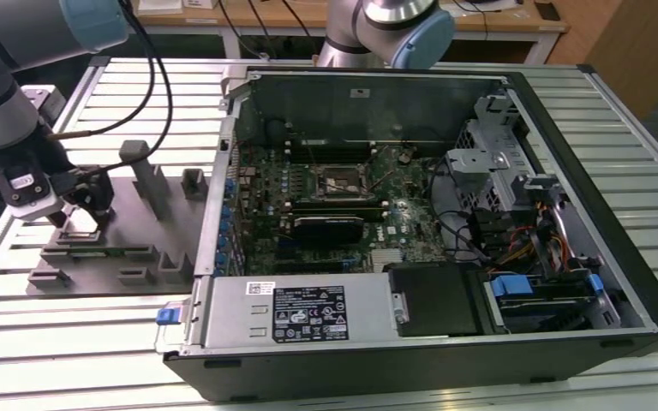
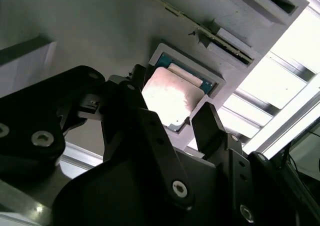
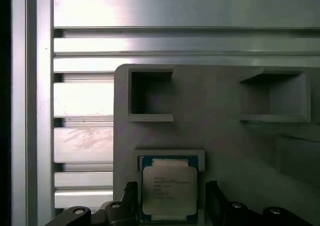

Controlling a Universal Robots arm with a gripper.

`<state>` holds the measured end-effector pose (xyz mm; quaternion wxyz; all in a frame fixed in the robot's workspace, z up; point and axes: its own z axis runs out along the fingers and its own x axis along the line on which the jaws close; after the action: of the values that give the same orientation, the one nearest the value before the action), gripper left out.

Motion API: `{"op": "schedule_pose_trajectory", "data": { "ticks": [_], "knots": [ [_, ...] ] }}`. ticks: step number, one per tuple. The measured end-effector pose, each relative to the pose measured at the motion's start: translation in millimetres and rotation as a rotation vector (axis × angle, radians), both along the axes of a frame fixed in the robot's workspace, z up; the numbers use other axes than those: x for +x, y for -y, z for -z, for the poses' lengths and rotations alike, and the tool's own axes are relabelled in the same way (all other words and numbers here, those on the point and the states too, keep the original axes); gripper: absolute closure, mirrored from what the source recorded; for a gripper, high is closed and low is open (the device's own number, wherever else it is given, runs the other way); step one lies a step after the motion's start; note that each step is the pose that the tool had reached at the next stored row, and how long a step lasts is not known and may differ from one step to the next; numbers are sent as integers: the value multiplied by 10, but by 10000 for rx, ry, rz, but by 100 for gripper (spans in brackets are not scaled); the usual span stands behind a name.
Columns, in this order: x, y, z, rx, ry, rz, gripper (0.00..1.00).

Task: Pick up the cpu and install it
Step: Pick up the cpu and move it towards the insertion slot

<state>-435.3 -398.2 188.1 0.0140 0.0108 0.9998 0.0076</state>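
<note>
**Gripper and cpu at the pick-up station.** The gripper (image 1: pixel 82 212) hangs over a grey fixture plate (image 3: pixel 225 151) that lies on the slatted table (image 3: pixel 82 101), at the exterior view's left of the open computer case (image 1: pixel 421 98). The cpu (image 3: pixel 169 191) sits flat in a square recess of this plate, metal top upward.

In both wrist views the chip lies directly between the two black fingers (image 3: pixel 214 201), one on each of two opposite edges. The jaws stand wide, a little wider than the chip, and a thin gap shows on each side, so nothing is gripped. The chip is nearly square, and its slightly longer sides appear to run alongside the fingers, so they would close across the shorter span.

The socket (image 1: pixel 341 182) on the board inside the case is well apart, toward the exterior view's right.
</note>
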Motion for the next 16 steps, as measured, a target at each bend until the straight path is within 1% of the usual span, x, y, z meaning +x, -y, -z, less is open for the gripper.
{"op": "schedule_pose_trajectory", "data": {
  "ticks": [12,16],
  "knots": [
    [-10,-13,50,0,0,-26,35],
    [-11,-15,55,35,0,-24,35]
  ]
}}
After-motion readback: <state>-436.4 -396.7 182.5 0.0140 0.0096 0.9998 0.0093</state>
